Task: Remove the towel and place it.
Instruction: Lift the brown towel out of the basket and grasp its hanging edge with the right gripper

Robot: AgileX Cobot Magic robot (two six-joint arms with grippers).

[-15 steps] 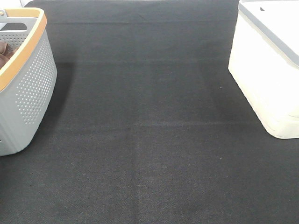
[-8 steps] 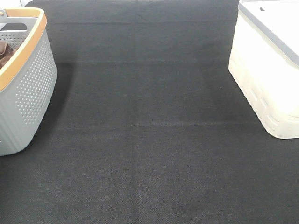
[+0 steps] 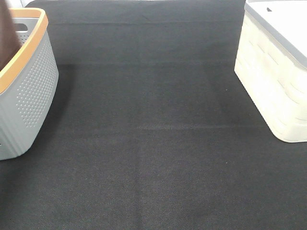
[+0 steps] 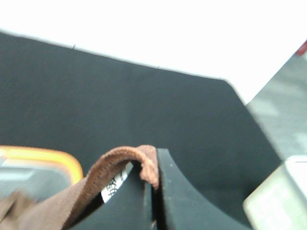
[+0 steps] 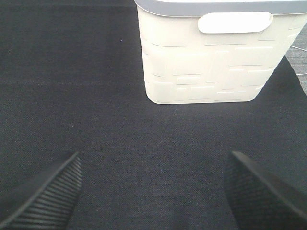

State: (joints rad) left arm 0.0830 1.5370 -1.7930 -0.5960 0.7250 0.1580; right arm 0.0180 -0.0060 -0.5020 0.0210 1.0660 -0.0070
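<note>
The reddish-brown towel point(image 4: 72, 194) hangs from my left gripper point(image 4: 152, 184), whose black fingers are shut on its stitched edge beside the small white tag point(image 4: 115, 183). In the exterior high view only a dark brown strip of the towel point(image 3: 6, 36) shows at the far left edge, lifted above the grey basket point(image 3: 29, 91) with the orange rim. The left gripper itself is out of that view. My right gripper point(image 5: 153, 191) is open and empty above the black mat, in front of the white bin point(image 5: 206, 52).
The black mat point(image 3: 153, 143) covers the table between the grey basket at the left and the white bin point(image 3: 276, 72) with a grey rim at the right. The basket's orange rim point(image 4: 48, 158) shows below the left gripper.
The towel has risen out of the grey basket: earlier only a small brown bit lay inside, now a tall brown strip stands above the rim at the left edge.
</note>
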